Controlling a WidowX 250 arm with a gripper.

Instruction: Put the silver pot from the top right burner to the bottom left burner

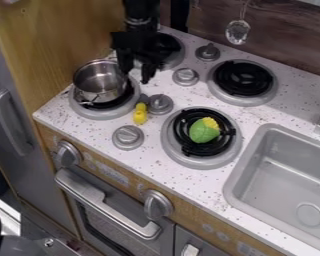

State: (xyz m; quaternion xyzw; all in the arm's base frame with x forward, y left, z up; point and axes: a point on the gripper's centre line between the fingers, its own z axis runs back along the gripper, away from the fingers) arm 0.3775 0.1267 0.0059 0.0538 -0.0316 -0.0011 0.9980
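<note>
the gripper (136, 76), jaws spread, hangs beside the silver pot (100, 81) on the bottom left burner (108, 114).

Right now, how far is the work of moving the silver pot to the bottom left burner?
The move looks nearly done: the silver pot is at the bottom left burner, off-centre, away from the top right one. Nothing seems in hand; the gripper is open beside the pot's rim. Left, probably: centring the pot and drawing the arm away.
</note>
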